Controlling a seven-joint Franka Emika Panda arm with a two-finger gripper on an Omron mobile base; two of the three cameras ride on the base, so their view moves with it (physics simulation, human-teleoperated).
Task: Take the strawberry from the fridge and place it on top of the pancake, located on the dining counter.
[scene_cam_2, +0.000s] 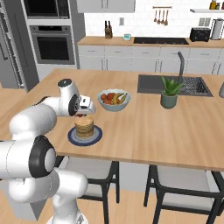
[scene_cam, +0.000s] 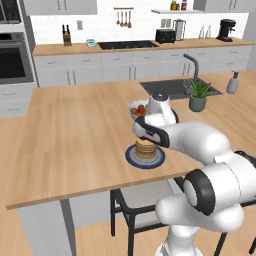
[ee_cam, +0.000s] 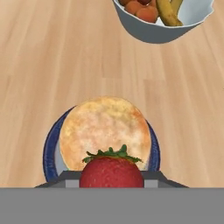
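The red strawberry (ee_cam: 112,171) with its green leaves sits between my gripper's (ee_cam: 112,183) fingers, and the gripper is shut on it. Just below it lies the tan pancake (ee_cam: 105,131) stack on a dark blue plate (ee_cam: 49,151). From the base cameras, my hand hovers right over the pancake (scene_cam: 145,147) (scene_cam_2: 84,126), near the front edge of the wooden dining counter (scene_cam: 75,135) (scene_cam_2: 166,131). A bit of the strawberry (scene_cam_2: 81,115) shows under the gripper (scene_cam_2: 82,113). The grey fridge (scene_cam_2: 6,52) stands at the far left.
A pale bowl of fruit (scene_cam: 137,109) (scene_cam_2: 113,99) (ee_cam: 162,17) stands just beyond the plate. A potted plant (scene_cam: 198,95) (scene_cam_2: 169,92) and the dark sink (scene_cam: 170,87) (scene_cam_2: 166,84) lie farther right. Dark chairs (scene_cam_2: 183,183) are tucked under the counter's front edge.
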